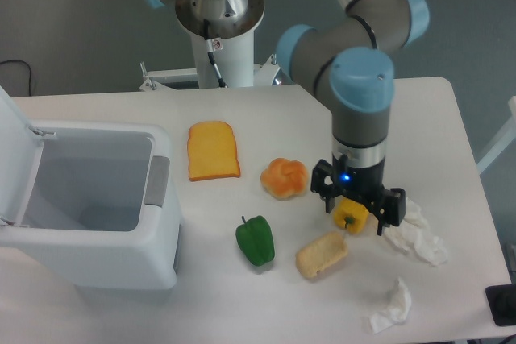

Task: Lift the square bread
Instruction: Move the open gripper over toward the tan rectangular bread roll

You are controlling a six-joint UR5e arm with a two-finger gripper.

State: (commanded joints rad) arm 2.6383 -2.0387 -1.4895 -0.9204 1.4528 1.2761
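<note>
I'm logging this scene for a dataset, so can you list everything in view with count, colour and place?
square bread: 1, pale tan, front centre of table
toast slice: 1, orange, centre, flat
knotted bun: 1, orange, right of the toast
green pepper: 1, green, left of the square bread
yellow pepper: 1, yellow, under the claw
crumpled tissues: 2, white, right side and front right
bin: 1, white, lid open, left
table: 1, white
dark object: 1, black, right edge, unidentifiable
arm: 1, grey and blue, over right half
claw: 1, black, over the yellow pepper; opening unclear
</note>
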